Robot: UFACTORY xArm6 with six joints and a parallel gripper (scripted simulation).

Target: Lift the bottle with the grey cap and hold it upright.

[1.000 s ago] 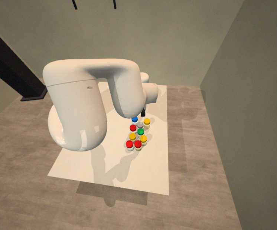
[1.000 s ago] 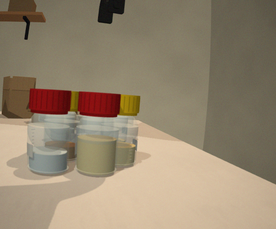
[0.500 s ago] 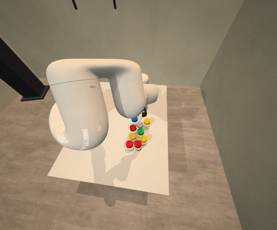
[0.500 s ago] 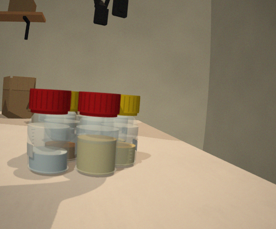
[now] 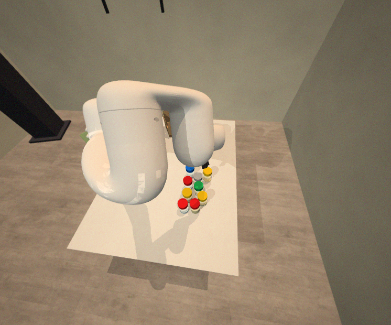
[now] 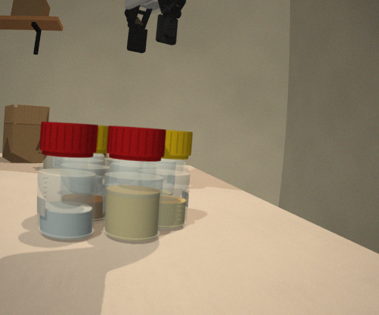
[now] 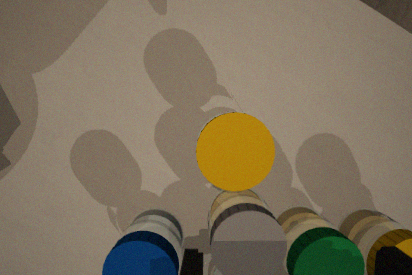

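Note:
The grey-capped bottle [image 5: 197, 175] stands upright near the far end of a tight cluster on the white table top. In the wrist view its cap [image 7: 248, 242] lies at the bottom edge, between a blue cap [image 7: 141, 253] and a green cap [image 7: 325, 252], with a yellow cap [image 7: 235, 151] just beyond it. In the exterior view it is hidden behind the front bottles. My gripper [image 6: 151, 35] is open and empty, hanging well above the cluster. In the top view only a black fingertip [image 5: 205, 164] shows under the arm, above the far bottles.
Two red-capped bottles [image 6: 68, 138] [image 6: 136, 142] and a yellow-capped one [image 6: 178, 144] stand at the near end of the cluster. All bottles stand upright and close together. A cardboard box [image 6: 25, 133] sits at the far left, under a wall shelf [image 6: 20, 22].

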